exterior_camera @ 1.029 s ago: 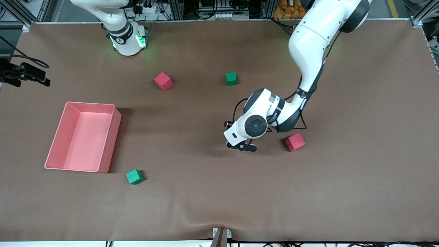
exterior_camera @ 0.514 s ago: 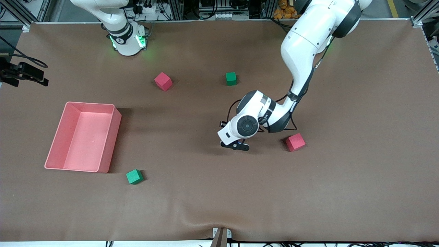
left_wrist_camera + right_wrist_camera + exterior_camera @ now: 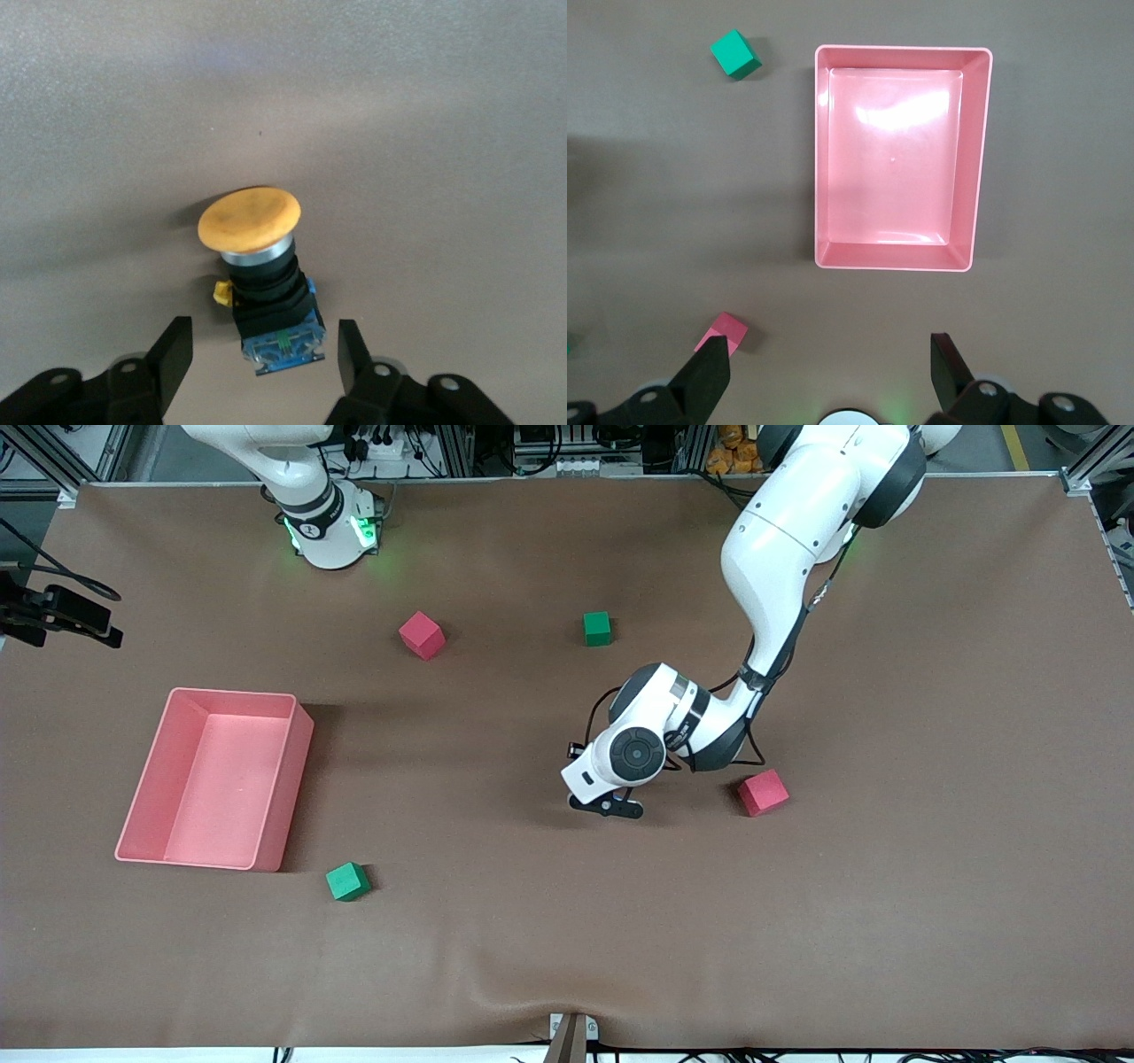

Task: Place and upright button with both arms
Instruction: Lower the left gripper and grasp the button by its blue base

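Note:
The button lies on its side on the brown mat, in the left wrist view only. It has a round orange cap, a black body and a blue base. My left gripper is open and low over the mat, one finger on each side of the blue base, not touching it. In the front view the left gripper is over the middle of the table and hides the button. My right gripper is open and empty, high over the right arm's end of the table, and shows at the left edge of the front view.
A pink bin stands toward the right arm's end; it shows in the right wrist view. A red cube lies beside the left hand. Another red cube and a green cube lie nearer the bases. A second green cube lies near the bin.
The left arm has shifted its gripper a little toward the right arm's end of the table, staying low over the mat. Cubes and bin have not moved.

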